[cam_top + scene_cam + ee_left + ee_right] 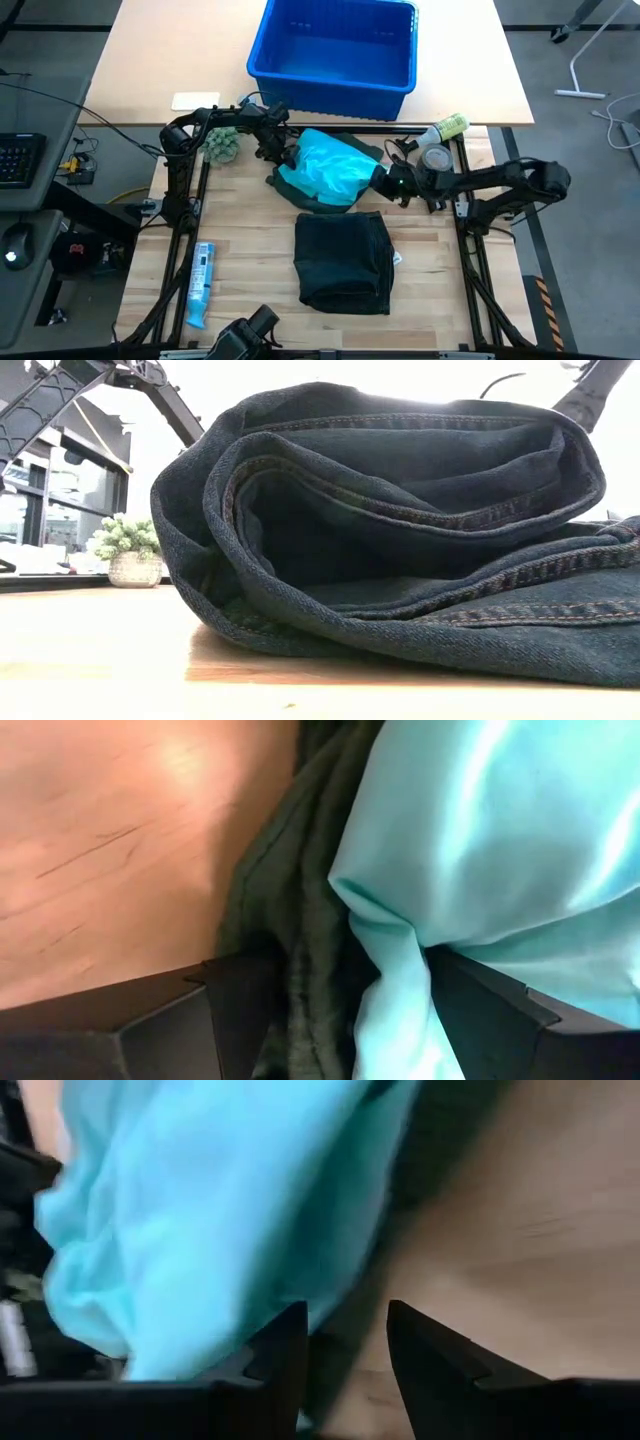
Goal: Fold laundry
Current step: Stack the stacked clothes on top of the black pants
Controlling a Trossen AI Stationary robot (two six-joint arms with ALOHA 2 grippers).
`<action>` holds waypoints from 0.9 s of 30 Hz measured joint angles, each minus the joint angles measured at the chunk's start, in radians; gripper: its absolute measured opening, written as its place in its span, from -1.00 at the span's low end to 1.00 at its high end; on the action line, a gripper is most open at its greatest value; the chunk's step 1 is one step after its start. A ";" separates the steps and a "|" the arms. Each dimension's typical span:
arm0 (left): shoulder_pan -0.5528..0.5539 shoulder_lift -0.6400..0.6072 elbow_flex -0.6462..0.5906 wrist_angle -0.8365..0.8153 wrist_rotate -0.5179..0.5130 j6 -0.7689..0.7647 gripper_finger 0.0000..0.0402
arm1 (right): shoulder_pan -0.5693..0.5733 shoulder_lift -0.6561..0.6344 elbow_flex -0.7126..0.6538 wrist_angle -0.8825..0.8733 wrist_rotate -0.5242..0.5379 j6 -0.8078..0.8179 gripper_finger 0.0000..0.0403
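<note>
The left gripper (283, 155) sits at the turquoise shirt's (328, 165) left edge near the tabletop's (250, 230) far edge, fingers apart, cloth between them, probably to spread it. Folded dark jeans (343, 262) lie toward the near edge. The right gripper (385, 183), fingers apart and holding nothing, reaches at a downward slant to the shirt's right edge.

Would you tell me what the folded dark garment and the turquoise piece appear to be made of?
The folded dark garment looks like denim: heavy weave, thick hems and contrast double stitching. The turquoise piece seems a thin, smooth, slightly glossy fabric, possibly synthetic, judging by its soft sheen and loose crumpling.
</note>
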 joint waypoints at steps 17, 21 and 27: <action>-0.004 0.000 0.000 -0.005 -0.003 -0.010 0.17 | 0.038 0.306 0.005 0.371 0.130 0.199 -0.38; -0.020 0.000 0.000 -0.005 -0.016 -0.007 0.17 | 0.016 0.338 0.011 0.451 0.152 0.180 -0.38; -0.070 -0.001 -0.001 -0.003 -0.074 0.040 0.10 | -0.029 0.341 0.066 0.379 0.109 0.101 -0.38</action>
